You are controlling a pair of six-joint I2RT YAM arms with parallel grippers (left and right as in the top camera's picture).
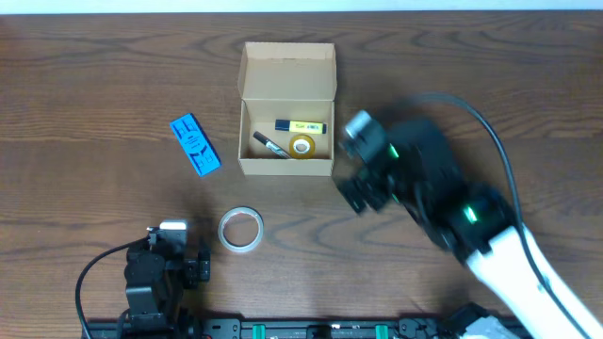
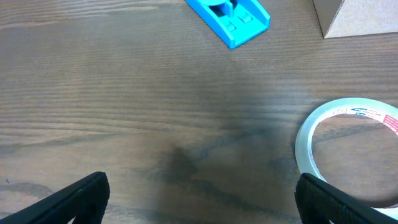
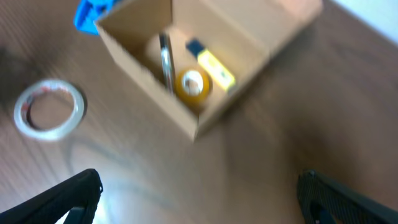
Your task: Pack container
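My right hand and left hand are open, empty. I should straddle the clear tape roll's wall squarely, then lower it into the cardboard box.

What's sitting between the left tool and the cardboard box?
A clear tape roll lies flat between the left tool and the box, shown in the overhead view.

right pincer blurred overhead, clear tape roll cropped at edge
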